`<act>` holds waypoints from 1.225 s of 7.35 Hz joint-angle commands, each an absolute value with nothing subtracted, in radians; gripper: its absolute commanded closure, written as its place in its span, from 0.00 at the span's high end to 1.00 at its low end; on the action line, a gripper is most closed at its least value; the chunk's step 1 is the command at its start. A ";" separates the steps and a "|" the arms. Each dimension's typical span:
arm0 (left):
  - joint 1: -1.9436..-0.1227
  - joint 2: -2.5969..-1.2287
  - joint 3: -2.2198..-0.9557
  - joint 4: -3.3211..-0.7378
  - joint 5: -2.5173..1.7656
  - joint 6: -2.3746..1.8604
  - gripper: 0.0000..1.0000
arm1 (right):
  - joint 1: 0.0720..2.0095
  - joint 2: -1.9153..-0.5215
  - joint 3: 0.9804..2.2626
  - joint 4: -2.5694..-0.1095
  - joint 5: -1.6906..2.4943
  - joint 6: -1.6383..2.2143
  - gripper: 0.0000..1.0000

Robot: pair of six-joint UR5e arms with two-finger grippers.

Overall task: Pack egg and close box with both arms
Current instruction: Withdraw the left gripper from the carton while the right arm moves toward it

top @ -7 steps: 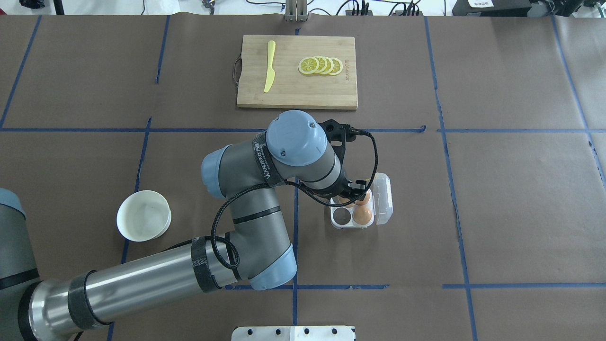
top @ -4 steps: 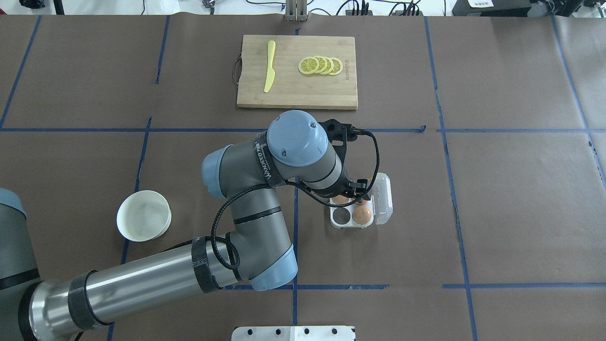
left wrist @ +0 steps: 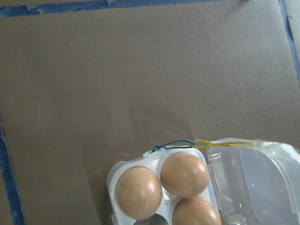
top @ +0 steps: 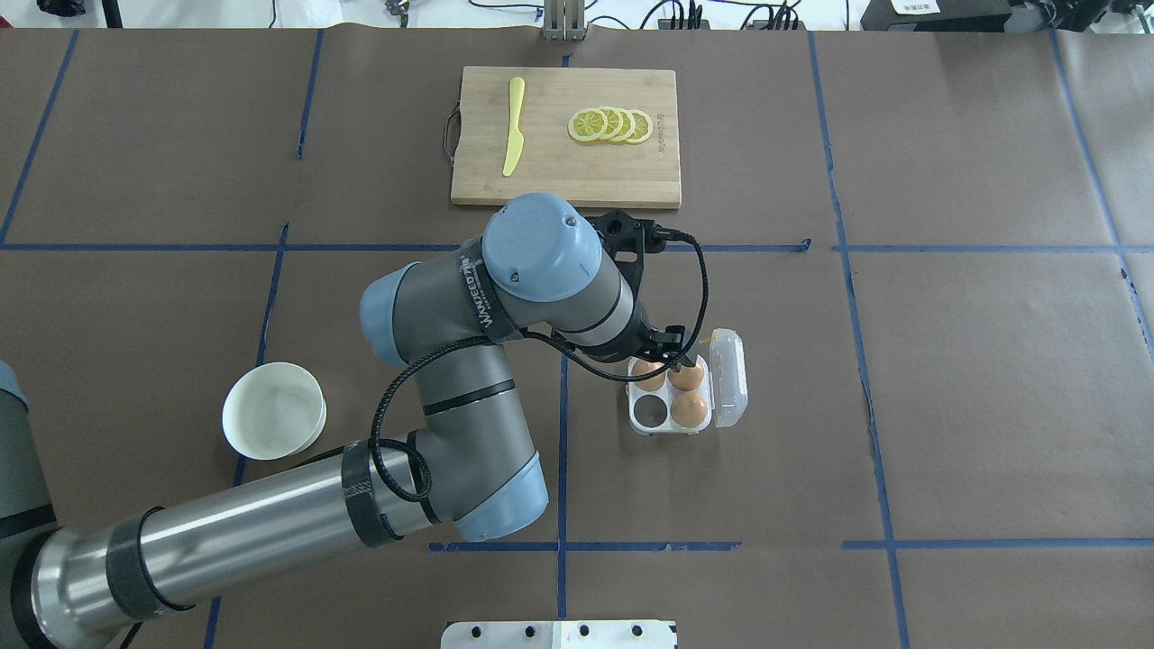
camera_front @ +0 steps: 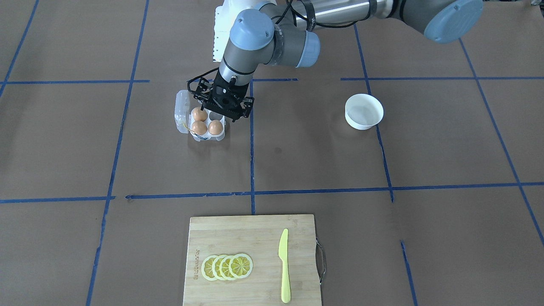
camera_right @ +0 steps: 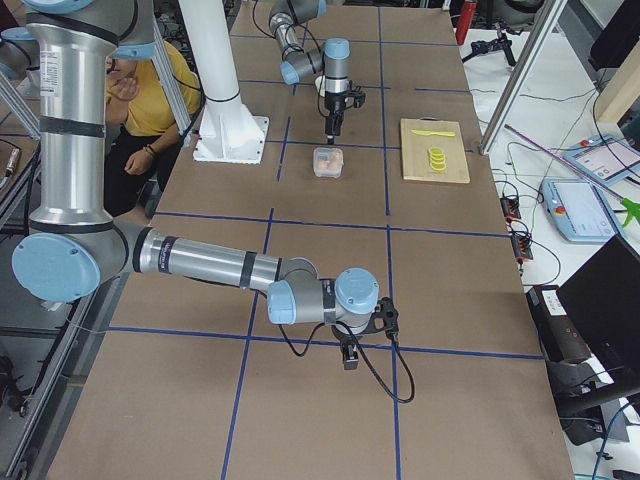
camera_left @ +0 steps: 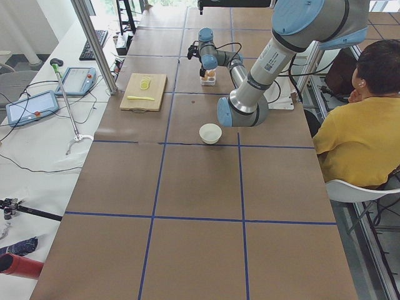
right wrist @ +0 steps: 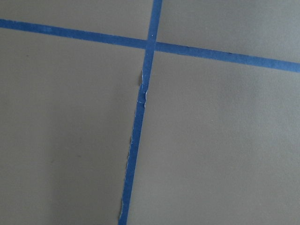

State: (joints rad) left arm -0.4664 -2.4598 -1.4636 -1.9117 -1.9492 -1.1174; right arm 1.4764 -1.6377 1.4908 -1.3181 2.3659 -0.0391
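Left tool (camera_front: 223, 112) released, empty, over box (top: 647, 411) | 3 eggs (left wrist: 185, 174) seated | next, I judge: fold lid (top: 730, 379) shut, both arms | right tool (camera_right: 347, 359): empty, cannot tell if open or closed

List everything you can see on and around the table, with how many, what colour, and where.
eggs: 3, brown, in the box's cells; the fourth cell is empty
box: 1, clear, mid-table, lid open
cord: 1, yellow and blue, on the box's edge
bowl: 1, white, empty, on the robot's left
board: 1, wooden, far side of the table from the robot
lemon slices: 4, yellow, overlapping on the board
knife: 1, yellow, on the board
table: 1, brown with blue tape lines
person: 1, yellow top, seated beside the robot
left arm: 1, grey, reaching to the box
left gripper: 1, black, above the box, holding nothing
right arm: 1, grey, low over bare table
right gripper: 1, black, holding nothing, unclear if open or closed
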 commanded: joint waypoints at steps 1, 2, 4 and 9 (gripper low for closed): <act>-0.514 -2.337 -1.605 -1.902 -1.953 -1.053 0.95 | 1.439 -1.592 1.506 -1.249 2.358 -0.038 1.00; -0.546 -2.269 -1.647 -1.901 -1.953 -0.995 0.95 | 1.418 -1.591 1.505 -1.221 2.315 -0.040 1.00; -0.633 -2.148 -1.709 -1.899 -1.988 -0.858 0.95 | 1.379 -1.589 1.522 -1.209 2.309 -0.041 1.00; -0.811 -1.947 -1.720 -1.879 -2.127 -0.697 0.93 | 1.211 -1.592 1.655 -1.112 2.322 0.278 1.00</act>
State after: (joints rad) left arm -0.7786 -1.9787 -1.7264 -1.8955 -2.1044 -0.7353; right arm 1.2650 -1.5904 1.5886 -1.1152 2.3203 0.1271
